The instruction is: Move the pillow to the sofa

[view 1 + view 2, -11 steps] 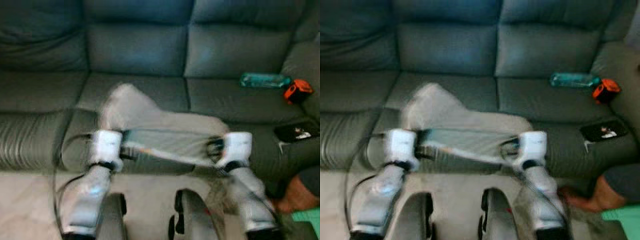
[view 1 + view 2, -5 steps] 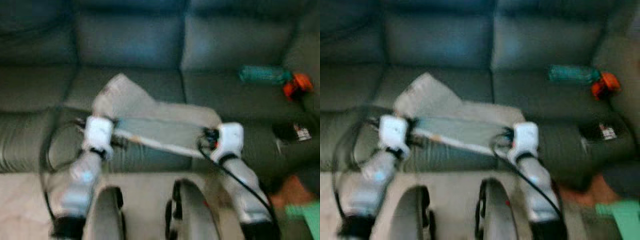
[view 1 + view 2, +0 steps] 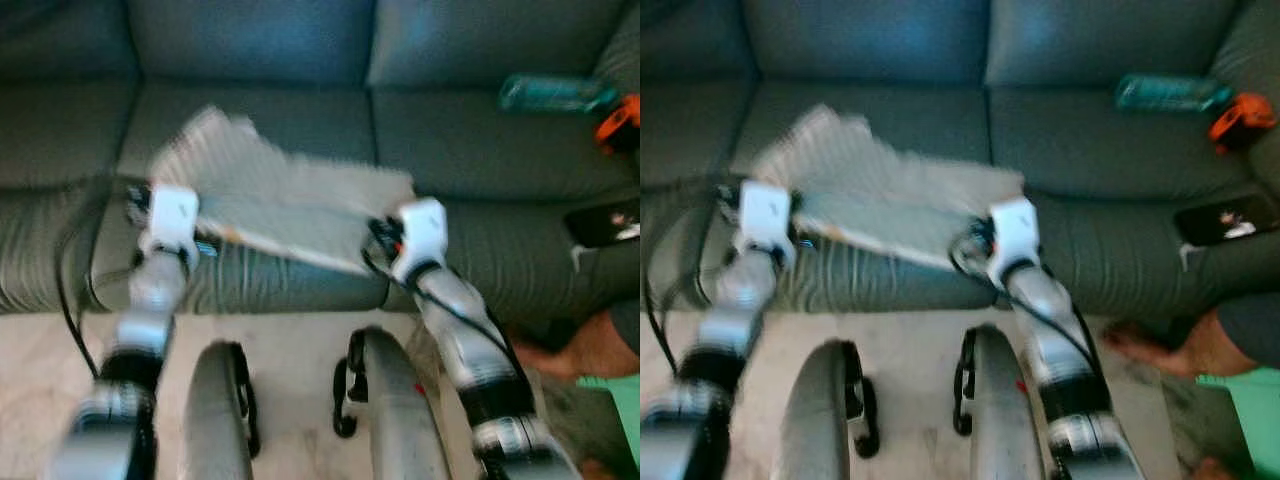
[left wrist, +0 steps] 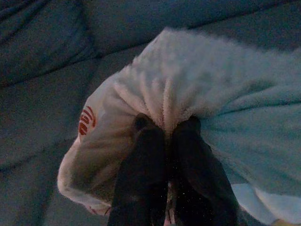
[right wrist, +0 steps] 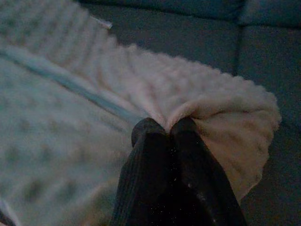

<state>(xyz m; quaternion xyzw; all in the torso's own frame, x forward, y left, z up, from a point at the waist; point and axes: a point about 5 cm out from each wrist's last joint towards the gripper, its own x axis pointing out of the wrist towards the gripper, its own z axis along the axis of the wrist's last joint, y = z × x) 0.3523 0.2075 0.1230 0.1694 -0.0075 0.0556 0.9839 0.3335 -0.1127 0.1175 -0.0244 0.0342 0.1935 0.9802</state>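
Observation:
A flat, fuzzy white pillow [image 3: 275, 195] hangs stretched between my two arms, over the front of the grey sofa's [image 3: 260, 120] seat cushion. My left gripper [image 4: 165, 128] is shut on a pinched fold at one end of the pillow [image 4: 188, 89], next to a red mark on the fabric. At the other end my right gripper [image 5: 165, 126] is shut on a corner of the pillow [image 5: 155, 84]. In the eye views the left wrist [image 3: 172, 215] and the right wrist [image 3: 420, 232] sit at the pillow's two ends.
A teal bottle [image 3: 550, 92] and an orange object [image 3: 620, 118] lie on the sofa's right seat, with a dark phone-like item [image 3: 605, 222] nearer the front. A person's foot [image 3: 580, 355] rests on the floor at the right. My own legs [image 3: 300, 410] stand on the pale floor below.
The camera has moved closer and tipped down, so the sofa looks larger. Both grippers still hold the pillow, which now sits farther over the seat cushion.

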